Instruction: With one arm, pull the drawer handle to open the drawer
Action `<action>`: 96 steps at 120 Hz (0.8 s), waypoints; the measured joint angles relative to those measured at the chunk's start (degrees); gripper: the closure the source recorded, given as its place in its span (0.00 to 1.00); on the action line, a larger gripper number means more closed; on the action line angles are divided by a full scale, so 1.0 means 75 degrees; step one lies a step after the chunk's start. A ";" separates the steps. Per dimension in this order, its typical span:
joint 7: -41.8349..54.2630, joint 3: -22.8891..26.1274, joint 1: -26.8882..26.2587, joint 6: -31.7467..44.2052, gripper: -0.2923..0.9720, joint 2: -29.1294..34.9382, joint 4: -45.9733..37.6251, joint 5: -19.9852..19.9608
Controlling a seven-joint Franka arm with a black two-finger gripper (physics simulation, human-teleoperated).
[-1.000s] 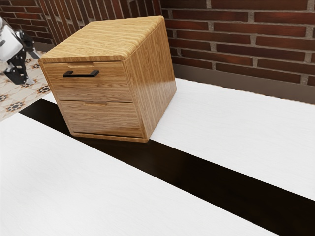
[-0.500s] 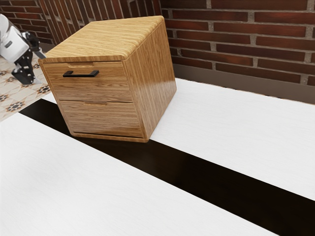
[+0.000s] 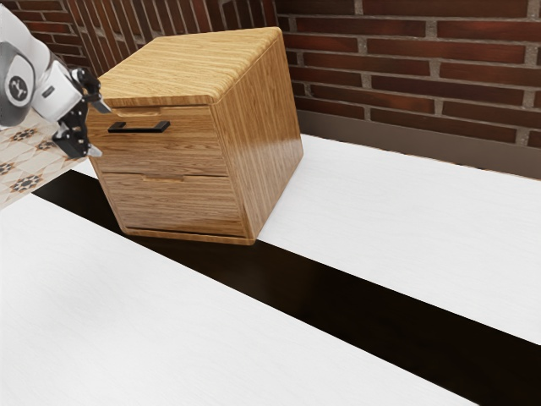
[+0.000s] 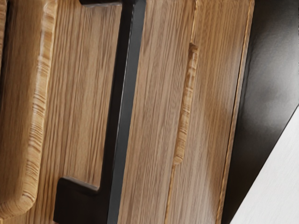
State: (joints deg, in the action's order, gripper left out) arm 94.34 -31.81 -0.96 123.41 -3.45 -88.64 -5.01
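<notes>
The arm [image 3: 34, 80] reaches in from the exterior view's left, with its hand turned toward the wooden cabinet [image 3: 254, 127]. The claw [image 3: 95, 129] is spread wide, just left of the black handle [image 3: 139, 127] on the shut top drawer [image 3: 169, 145].

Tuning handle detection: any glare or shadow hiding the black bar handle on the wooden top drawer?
Exterior view: even light, no glare; black bar handle contrasts clearly with the wooden drawer front, no shadow across it from the black two-finger gripper. Wrist view: pale sheen along the handle's edge, faint reflection on the black table stripe.
</notes>
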 joint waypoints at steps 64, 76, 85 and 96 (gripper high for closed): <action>-0.0022 0.0959 -0.0242 -0.1168 0.23 0.0489 -0.0092 0.0080; -0.0155 0.0824 -0.0250 -0.1439 0.23 0.0532 -0.0069 0.0339; -0.0241 0.0788 -0.0181 -0.1553 0.23 0.0565 -0.0064 0.0445; -0.0333 0.0765 -0.0044 -0.1522 0.23 0.0559 -0.0039 0.0513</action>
State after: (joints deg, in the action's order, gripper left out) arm 91.84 -26.07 -1.29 112.00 0.74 -88.93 -1.16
